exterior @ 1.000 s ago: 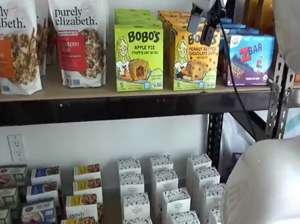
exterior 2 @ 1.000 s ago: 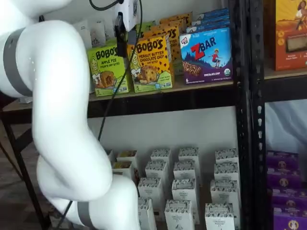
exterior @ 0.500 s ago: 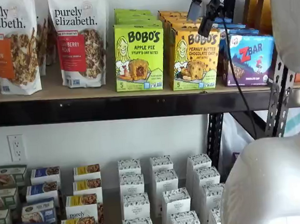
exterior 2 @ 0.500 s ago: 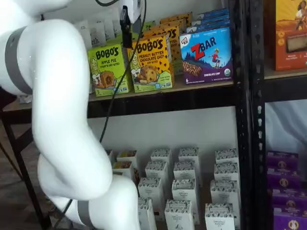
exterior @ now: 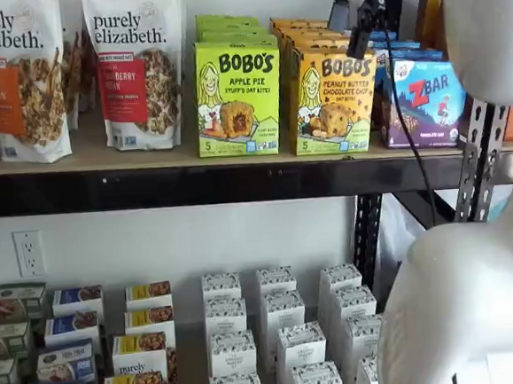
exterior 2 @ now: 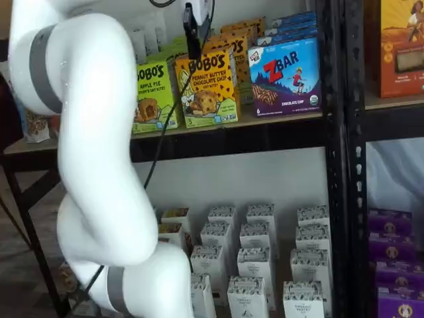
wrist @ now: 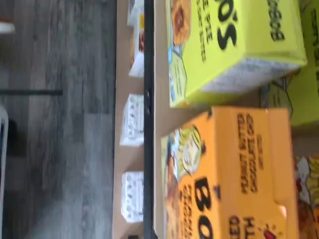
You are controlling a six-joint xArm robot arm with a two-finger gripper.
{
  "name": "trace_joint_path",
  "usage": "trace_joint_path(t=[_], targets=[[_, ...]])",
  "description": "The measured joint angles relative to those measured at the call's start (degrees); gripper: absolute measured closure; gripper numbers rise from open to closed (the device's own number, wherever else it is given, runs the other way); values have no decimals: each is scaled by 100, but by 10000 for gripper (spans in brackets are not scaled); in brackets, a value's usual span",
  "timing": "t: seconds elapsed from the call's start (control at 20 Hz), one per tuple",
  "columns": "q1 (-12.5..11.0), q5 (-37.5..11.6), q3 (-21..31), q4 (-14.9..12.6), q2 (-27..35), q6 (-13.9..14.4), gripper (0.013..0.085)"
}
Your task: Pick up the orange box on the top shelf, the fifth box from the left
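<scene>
Beside the orange box (exterior: 332,101): green carton (exterior: 238,98), with a small gap between them

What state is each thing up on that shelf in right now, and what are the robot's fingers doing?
Orange box: upright on the top shelf, not held.
Green Bobo's box: upright, beside the orange box.
Zbar box: upright, untouched.
Granola bags: standing.
Fingers: above the orange box, holding nothing; their gap does not show here.

Cartons (exterior: 238,96) on tan top shelf (exterior: 147,156)
</scene>
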Motion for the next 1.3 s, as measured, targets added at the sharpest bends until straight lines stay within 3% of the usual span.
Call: trace_joint_path(t=[0.45,0.8,1.3], targets=[[88,-139,-57,-466,290,-61,130],[163,-326,139,-681,330,-47,130],[298,-37,7,-1025,561,35,130]])
